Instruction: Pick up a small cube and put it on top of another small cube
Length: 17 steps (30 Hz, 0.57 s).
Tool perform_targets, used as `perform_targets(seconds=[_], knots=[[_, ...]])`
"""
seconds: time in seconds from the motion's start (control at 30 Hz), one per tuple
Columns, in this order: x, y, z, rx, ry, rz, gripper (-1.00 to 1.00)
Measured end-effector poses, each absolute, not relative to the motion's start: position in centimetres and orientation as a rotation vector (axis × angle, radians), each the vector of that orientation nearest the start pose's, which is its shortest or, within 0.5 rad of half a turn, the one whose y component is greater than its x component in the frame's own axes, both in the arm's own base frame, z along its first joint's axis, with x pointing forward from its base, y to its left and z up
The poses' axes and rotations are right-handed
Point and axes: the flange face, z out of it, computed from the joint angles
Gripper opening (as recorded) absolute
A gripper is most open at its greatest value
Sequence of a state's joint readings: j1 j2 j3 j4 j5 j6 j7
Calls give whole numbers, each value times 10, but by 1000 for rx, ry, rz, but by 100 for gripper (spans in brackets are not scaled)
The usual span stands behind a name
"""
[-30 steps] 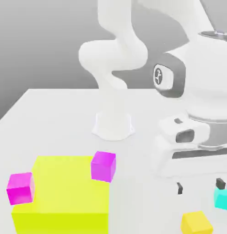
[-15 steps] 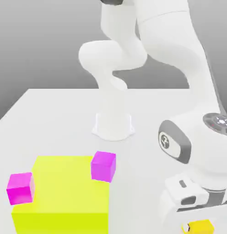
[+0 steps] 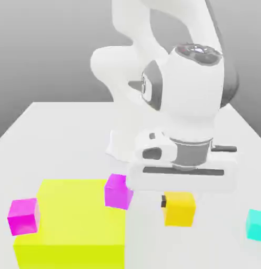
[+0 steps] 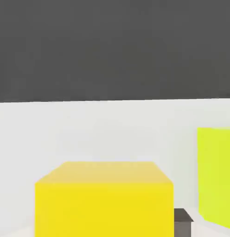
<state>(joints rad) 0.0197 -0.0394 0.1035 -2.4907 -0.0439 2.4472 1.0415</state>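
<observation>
My gripper (image 3: 179, 203) is shut on the small golden-yellow cube (image 3: 180, 209), which hangs under the hand near the middle of the table. One dark fingertip (image 3: 164, 201) shows on the cube's left side in the exterior view. The hand view has the same cube (image 4: 104, 199) close up with a dark fingertip (image 4: 182, 223) beside it. A small magenta cube (image 3: 117, 190) stands just to the exterior view's left of the held cube, on top of the large block. A second magenta cube (image 3: 23, 216) sits farther left, and a cyan cube (image 3: 256, 224) at the right edge.
A large lemon-yellow block (image 3: 74, 226) fills the front left of the white table (image 3: 59, 136); its face (image 4: 216, 176) also appears in the hand view. The arm's white base (image 3: 130, 142) stands at the table's middle back.
The gripper dropped onto the golden-yellow cube at the front right, shut on it, and carried it to the exterior view's left and farther back. The uncovered cyan cube shows again.
</observation>
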Motion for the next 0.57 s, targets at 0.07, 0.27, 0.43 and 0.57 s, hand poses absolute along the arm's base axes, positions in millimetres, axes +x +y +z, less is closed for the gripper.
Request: perform_targets(seconds=[0.07, 0.27, 0.43, 0.57], knots=[[449, 39, 316, -2836, 1413, -20, -100], [402, -13, 351, -2715, 1591, -3, -100], [390, -26, 311, -2679, 1635, 2, -100], [389, -26, 300, -2679, 1637, 2, 100]])
